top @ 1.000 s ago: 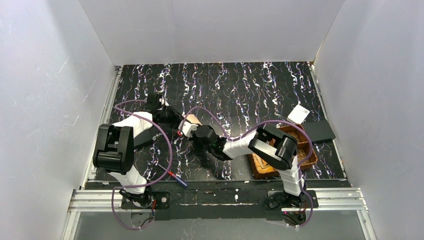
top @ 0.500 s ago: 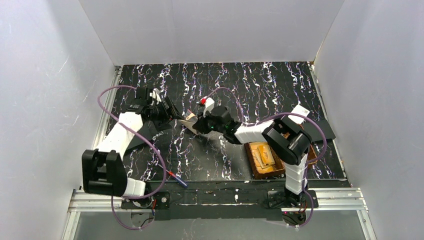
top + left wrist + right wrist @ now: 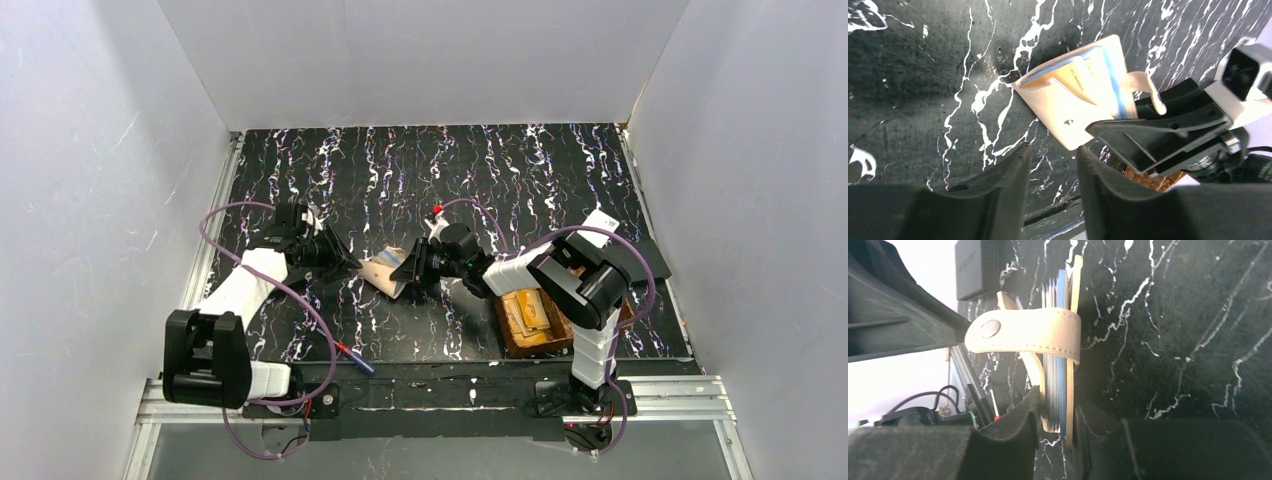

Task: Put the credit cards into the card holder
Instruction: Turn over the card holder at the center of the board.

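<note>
Backed off since a second ago, the left fingers (image 3: 1010,172) stand apart and empty over the worktop (image 3: 908,100), just short of the cream card holder (image 3: 1068,115). The right fingers (image 3: 1018,422) clamp its edge. The left wrist view shows tan and blue cards (image 3: 1085,75) tucked inside; the right wrist view shows its snap strap (image 3: 1033,332).
</note>
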`<action>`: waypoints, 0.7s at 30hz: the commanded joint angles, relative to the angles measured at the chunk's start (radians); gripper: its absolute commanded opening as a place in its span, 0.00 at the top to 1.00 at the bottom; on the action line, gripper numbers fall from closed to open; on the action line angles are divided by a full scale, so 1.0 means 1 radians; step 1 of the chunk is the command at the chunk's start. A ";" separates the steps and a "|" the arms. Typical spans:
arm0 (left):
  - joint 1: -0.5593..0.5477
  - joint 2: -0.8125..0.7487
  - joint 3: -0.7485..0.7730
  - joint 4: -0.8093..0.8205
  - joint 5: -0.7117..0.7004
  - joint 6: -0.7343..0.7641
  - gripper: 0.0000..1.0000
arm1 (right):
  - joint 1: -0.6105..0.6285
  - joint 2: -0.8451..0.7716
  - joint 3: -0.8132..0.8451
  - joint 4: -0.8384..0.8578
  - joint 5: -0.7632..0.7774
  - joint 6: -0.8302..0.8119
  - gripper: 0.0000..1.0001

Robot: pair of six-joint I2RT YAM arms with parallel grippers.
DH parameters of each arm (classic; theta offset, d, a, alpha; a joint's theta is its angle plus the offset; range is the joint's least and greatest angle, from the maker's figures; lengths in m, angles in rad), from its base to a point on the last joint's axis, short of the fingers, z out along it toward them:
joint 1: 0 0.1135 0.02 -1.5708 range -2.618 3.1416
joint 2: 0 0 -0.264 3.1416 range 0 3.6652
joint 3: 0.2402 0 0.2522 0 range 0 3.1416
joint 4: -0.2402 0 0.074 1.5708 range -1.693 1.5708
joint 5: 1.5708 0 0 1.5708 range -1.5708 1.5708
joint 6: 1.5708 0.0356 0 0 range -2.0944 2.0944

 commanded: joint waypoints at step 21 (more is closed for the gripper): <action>-0.076 0.258 -0.013 0.220 0.193 -0.068 0.73 | -0.099 -0.119 0.064 -0.350 -0.028 -0.338 0.22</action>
